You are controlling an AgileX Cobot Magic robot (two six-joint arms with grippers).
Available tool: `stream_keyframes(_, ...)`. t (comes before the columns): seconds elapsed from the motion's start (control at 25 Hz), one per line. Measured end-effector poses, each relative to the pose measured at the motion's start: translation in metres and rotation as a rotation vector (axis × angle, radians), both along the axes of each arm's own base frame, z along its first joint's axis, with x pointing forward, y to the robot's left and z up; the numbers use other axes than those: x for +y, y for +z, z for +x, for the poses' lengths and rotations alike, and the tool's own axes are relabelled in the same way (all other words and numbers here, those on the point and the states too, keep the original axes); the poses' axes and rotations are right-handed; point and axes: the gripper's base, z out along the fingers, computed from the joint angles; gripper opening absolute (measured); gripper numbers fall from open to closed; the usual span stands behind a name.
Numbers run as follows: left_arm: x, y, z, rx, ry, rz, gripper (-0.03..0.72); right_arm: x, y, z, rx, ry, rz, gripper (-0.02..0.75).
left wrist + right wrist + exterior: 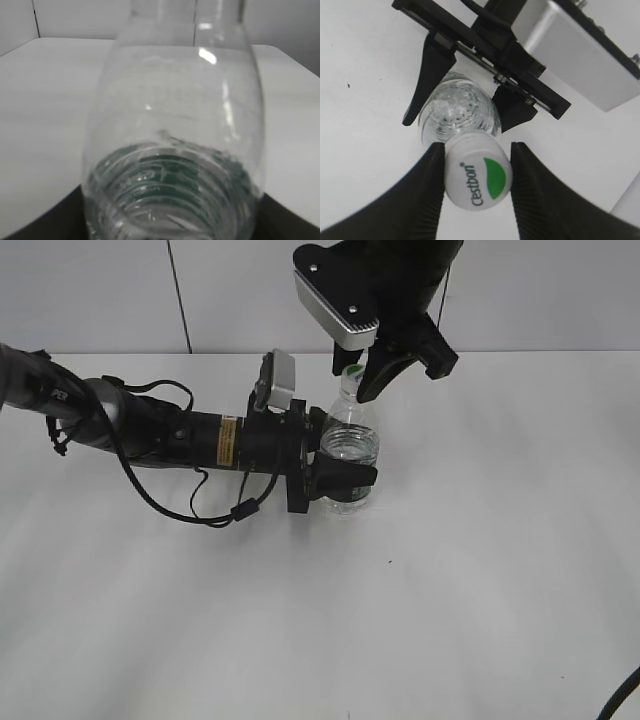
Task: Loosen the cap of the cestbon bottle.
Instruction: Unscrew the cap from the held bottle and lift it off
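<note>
The cestbon bottle stands upright on the white table, clear with a green label band low down. My left gripper reaches in from the left and is shut on its body. The bottle fills the left wrist view, with dark fingers at the bottom corners. My right gripper comes down from above. In the right wrist view its two black fingers sit against both sides of the white cap, which has a green mark and Cestbon print. The cap is partly hidden in the exterior view.
The white table spreads around the bottle, with a grey wall behind its far edge. A black cable loops under the left arm. Another cable crosses the bottom right corner.
</note>
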Motion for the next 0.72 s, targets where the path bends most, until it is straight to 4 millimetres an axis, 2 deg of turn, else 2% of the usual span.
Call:
stream_keyframes(0.36,0.0000,0.0000,-0.0001,-0.001,-0.001,0.001,0.409,0.0007,0.0002,-0.0004,0.014,-0.028,0.012,0.305)
stream_keyframes(0.72,0.0004,0.0001,-0.0002,0.012,-0.001,0.000,0.409,0.0016,0.0006,0.0001,0.024,-0.071,0.028,0.353)
